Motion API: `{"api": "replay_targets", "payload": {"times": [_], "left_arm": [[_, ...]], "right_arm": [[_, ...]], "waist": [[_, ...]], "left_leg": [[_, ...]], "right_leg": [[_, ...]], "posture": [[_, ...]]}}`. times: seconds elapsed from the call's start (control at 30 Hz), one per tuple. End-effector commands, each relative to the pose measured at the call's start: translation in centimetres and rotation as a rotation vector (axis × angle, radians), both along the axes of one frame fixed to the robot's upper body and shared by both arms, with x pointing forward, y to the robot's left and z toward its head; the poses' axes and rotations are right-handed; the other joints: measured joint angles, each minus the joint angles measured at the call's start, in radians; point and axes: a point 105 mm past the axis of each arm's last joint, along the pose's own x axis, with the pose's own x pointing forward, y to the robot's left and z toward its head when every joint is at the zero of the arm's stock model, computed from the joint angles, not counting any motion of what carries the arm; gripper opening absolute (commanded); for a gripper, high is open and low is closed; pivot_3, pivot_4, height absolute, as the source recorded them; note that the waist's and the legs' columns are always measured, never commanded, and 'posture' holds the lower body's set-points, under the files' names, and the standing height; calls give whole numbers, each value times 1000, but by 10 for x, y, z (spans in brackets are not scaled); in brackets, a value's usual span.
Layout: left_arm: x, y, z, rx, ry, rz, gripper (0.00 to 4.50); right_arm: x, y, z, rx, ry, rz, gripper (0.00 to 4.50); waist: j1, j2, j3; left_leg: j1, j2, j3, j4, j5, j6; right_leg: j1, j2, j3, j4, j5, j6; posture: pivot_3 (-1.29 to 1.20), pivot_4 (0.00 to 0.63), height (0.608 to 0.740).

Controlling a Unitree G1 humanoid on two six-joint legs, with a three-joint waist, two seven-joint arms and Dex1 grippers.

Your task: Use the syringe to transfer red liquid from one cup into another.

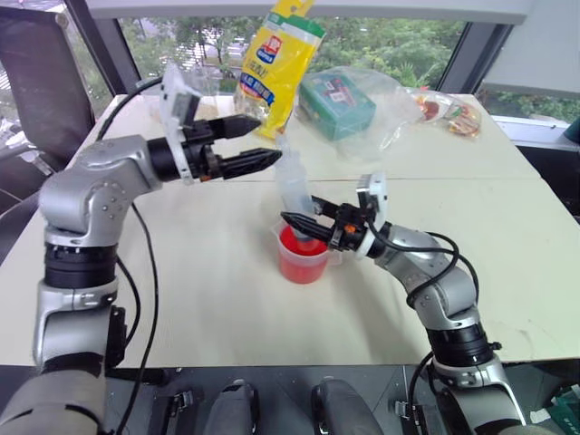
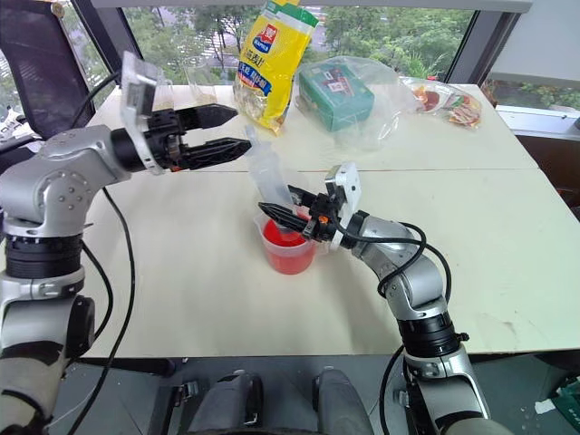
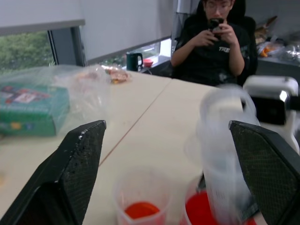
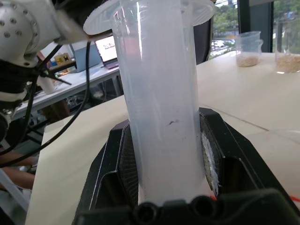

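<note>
So, quick rundown, everything placed off the red cup:

Red cup (image 1: 303,258): squat translucent measuring cup near the middle of the pale table (image 1: 208,299), with red liquid (image 3: 201,209) inside.

Syringe (image 1: 294,186): standing tilted in the red cup, lower end down at the liquid, top leaning away toward the far side. Barrel looks milky and clear; can't really tell how much liquid is in it.

Right gripper (image 1: 294,223): right over the red cup's rim, jaws clamped tight on the syringe's lower barrel. In the right wrist view the barrel (image 4: 161,103) sits squarely between the two black fingers (image 4: 117,164), touching both.

Small clear cup (image 3: 140,199): just beside the red cup, with a little red liquid in the bottom.

Left gripper (image 1: 258,143): up above and to the left of the red cup, jaws spread wide, nothing in them. The syringe's top is near its fingertips but not touching, off to one side of the gap in the left wrist view.

Yellow bag (image 1: 276,63): well behind the red cup, standing up.

Green box (image 1: 337,102): behind the red cup too, inside a clear plastic bag.

Person (image 3: 213,42): seated well beyond the table, holding a phone.
</note>
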Motion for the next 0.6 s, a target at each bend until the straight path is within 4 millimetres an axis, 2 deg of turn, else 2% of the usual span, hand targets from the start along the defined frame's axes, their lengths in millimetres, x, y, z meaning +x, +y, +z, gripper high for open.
{"api": "replay_targets", "payload": {"times": [0.03, 0.13, 0.3, 0.4, 0.5, 0.6], "left_arm": [[-8, 7, 5, 0, -20, 8, 4426], [-10, 13, 4, -2, -19, 36, 4426], [-12, 22, 10, -32, -27, 73, 4426], [-13, 22, 13, -35, -36, 81, 4426], [-14, 20, 14, -36, -44, 76, 4426], [-16, 14, 18, -45, -54, 61, 4426]], "right_arm": [[-9, 1, 33, 56, -113, 26, 1421], [-8, 0, 41, 74, -128, 22, 1421], [-2, 3, 79, 138, -199, 29, 1421], [13, 6, 97, 168, -238, 14, 1421], [33, 10, 100, 179, -254, -15, 1421], [54, 14, 92, 181, -255, -55, 1421]], "waist": [[0, 0, 0], [1, 0, 0], [-2, 0, 0], [-1, 0, 0], [-1, 0, 0], [-1, 0, 0]], "left_leg": [[0, 0, 0, 0, 0, 0], [0, 0, 0, 0, 0, 0], [0, 0, 0, 0, 0, 0], [0, 0, 0, 0, 0, 0], [0, 0, 0, 0, 0, 0], [0, 0, 0, 0, 0, 0]], "right_leg": [[0, 0, 0, 0, 0, 0], [0, 0, 0, 0, 0, 0], [0, 0, 0, 0, 0, 0], [0, 0, 0, 0, 0, 0], [0, 0, 0, 0, 0, 0], [0, -1, 0, 0, 0, 0]], "posture": [[0, 150, 740], [0, 150, 740], [0, 150, 740], [0, 150, 740], [0, 150, 740], [0, 150, 740]]}}
